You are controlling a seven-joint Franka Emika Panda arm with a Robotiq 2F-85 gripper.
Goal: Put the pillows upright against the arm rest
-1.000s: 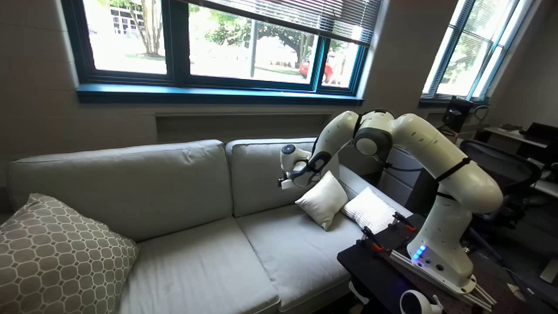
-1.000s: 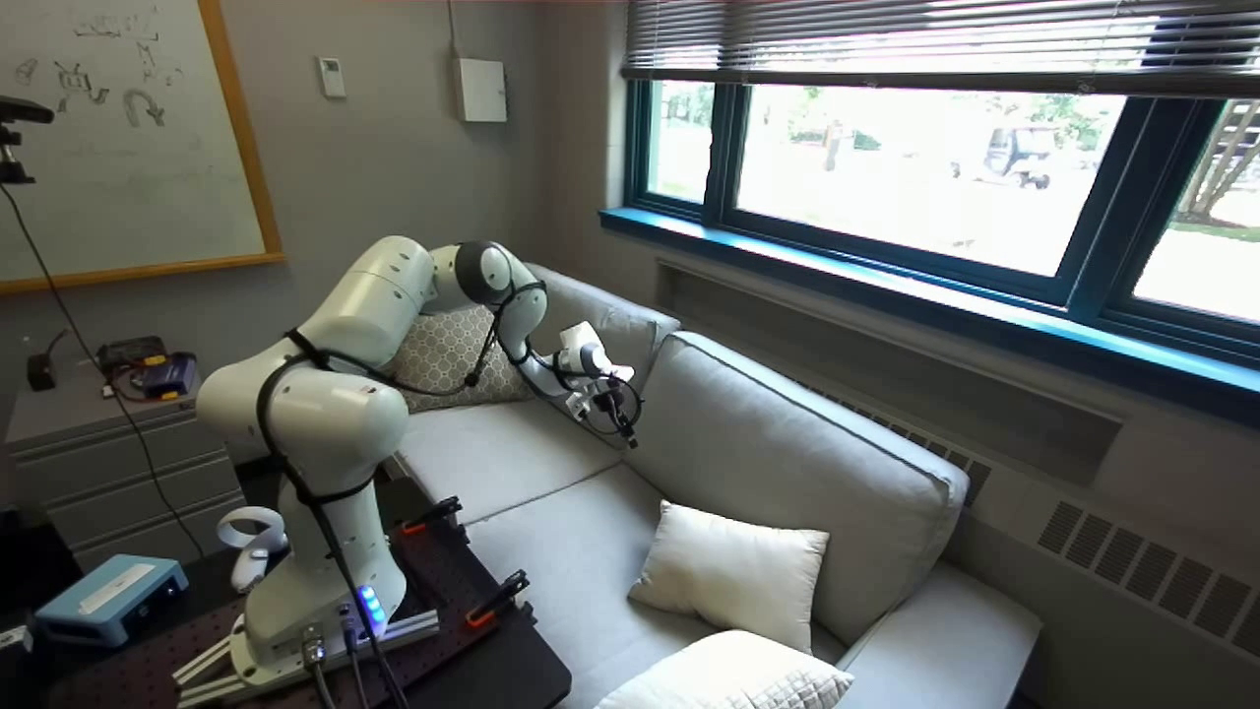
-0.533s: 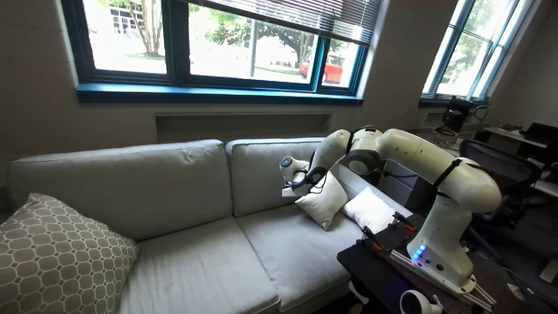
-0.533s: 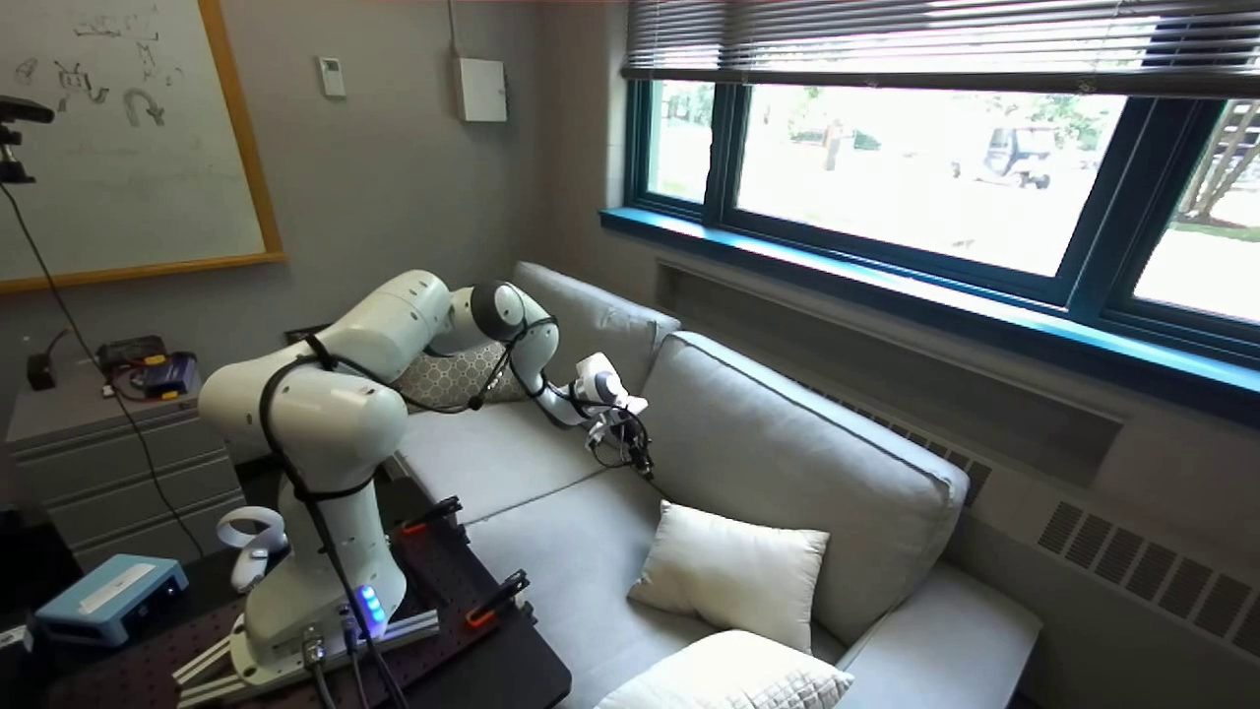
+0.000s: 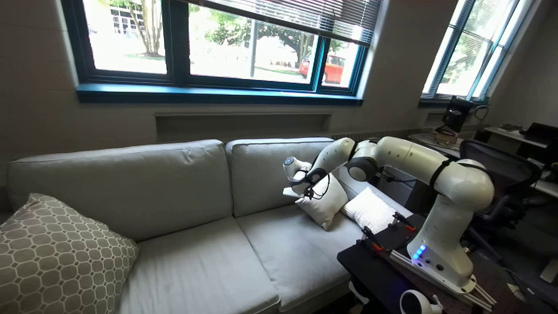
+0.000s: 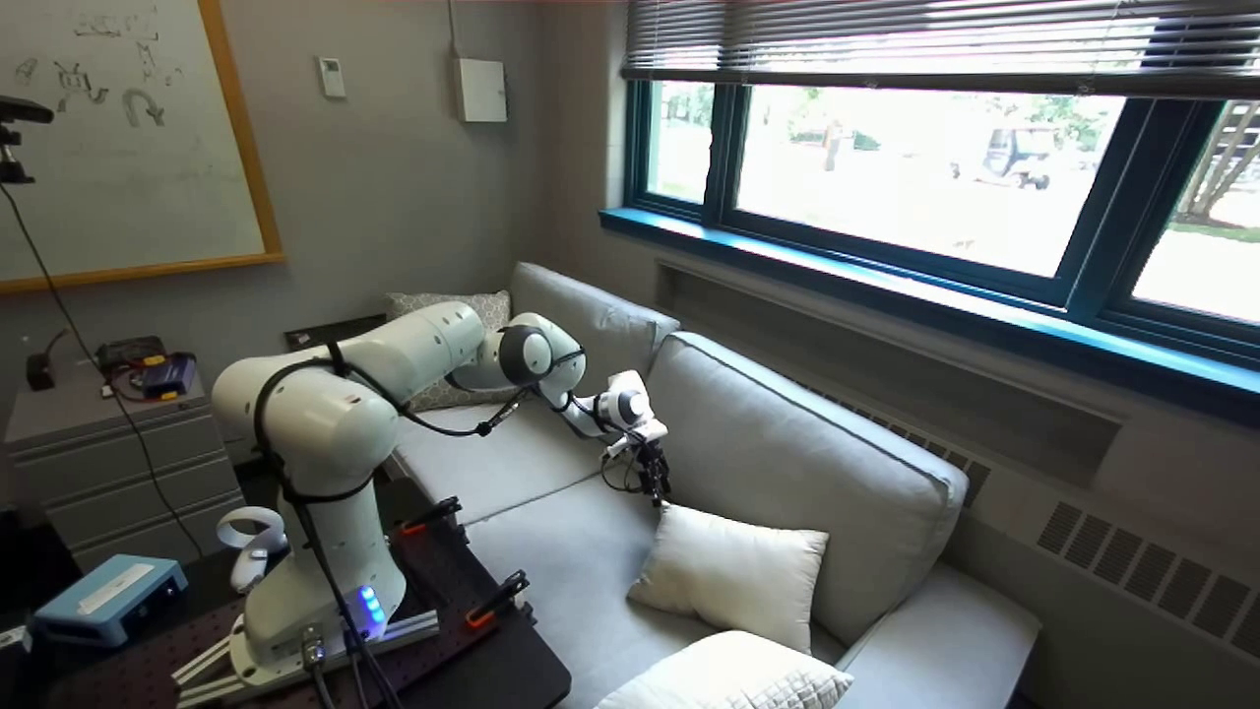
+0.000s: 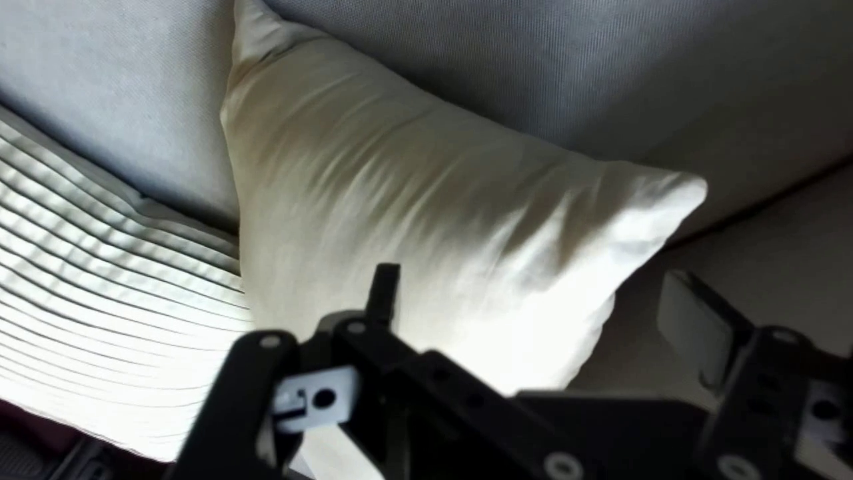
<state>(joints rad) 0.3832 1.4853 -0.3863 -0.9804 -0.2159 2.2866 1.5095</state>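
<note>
The fingers (image 7: 693, 327) are lower than a second ago; in an exterior view they are shifted towards five o'clock and hang right by the eleven o'clock corner of the smooth pillow (image 6: 733, 566). Neither pillow looks moved, so I take this as the approach to a grasp, with the placing yet to begin.

The smooth pillow sits tilted on the seat (image 6: 571, 561) beside the back cushion (image 6: 787, 448). From it, the ribbed pillow (image 6: 728, 675) lies towards six o'clock and the arm rest (image 6: 950, 630) towards four. The ribbed pillow slopes just beside the arm rest; whether they touch I cannot tell.

In the wrist view the fingers stand wide apart and hold nothing: one shows in front of the smooth pillow, towards six o'clock; the other is past its edge, towards four. Contact with the fabric cannot be made out. Narrowing them here may catch only a shallow pinch.
</note>
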